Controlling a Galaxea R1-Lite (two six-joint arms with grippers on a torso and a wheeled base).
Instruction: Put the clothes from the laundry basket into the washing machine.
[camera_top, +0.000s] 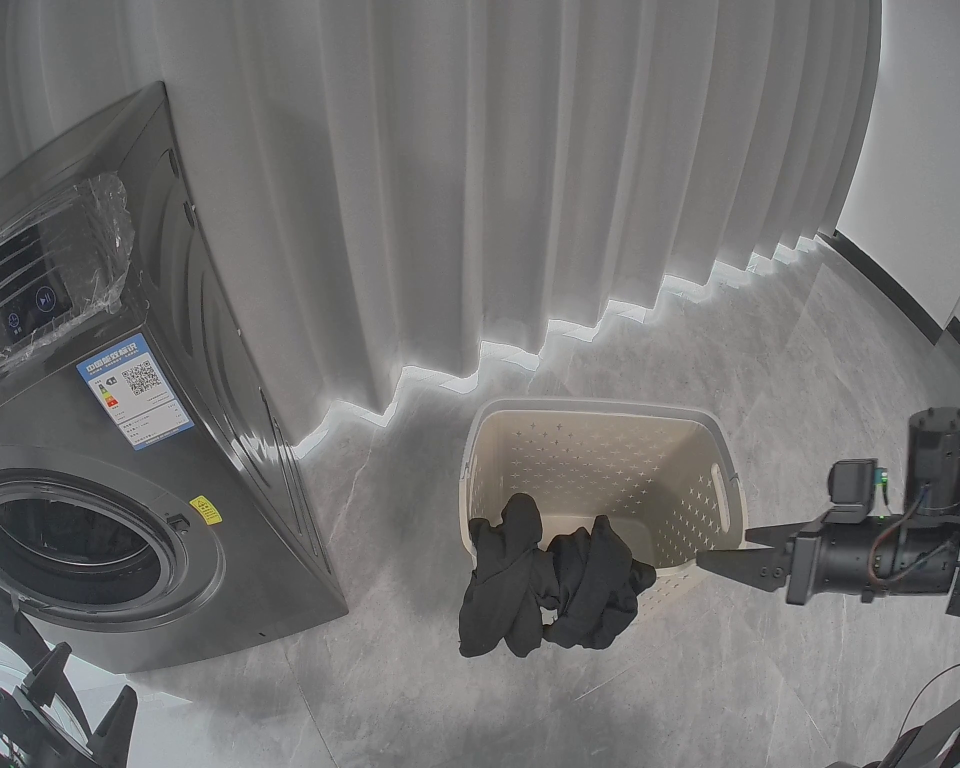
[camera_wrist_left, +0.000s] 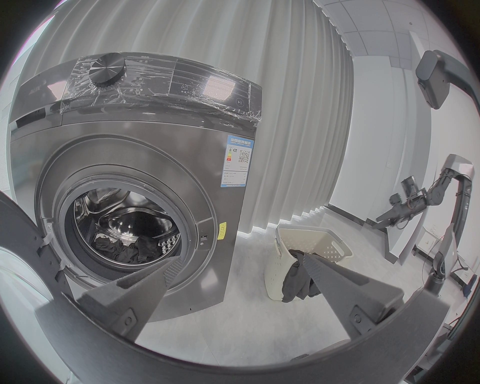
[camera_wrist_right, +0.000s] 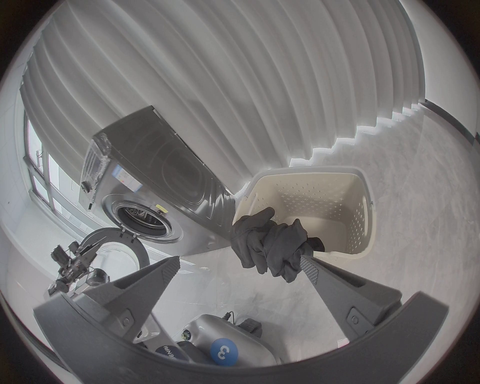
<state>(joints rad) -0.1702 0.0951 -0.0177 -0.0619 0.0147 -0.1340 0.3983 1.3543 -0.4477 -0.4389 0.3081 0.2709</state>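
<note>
- Right hand: fingers spread wide, holding nothing, near the rim of the laundry basket.
- Left hand: fingers spread wide, holding nothing, facing the open washing machine.
- Black clothes: draped over the basket's near rim, hanging outside.
- Dark garments: lying inside the drum.
</note>
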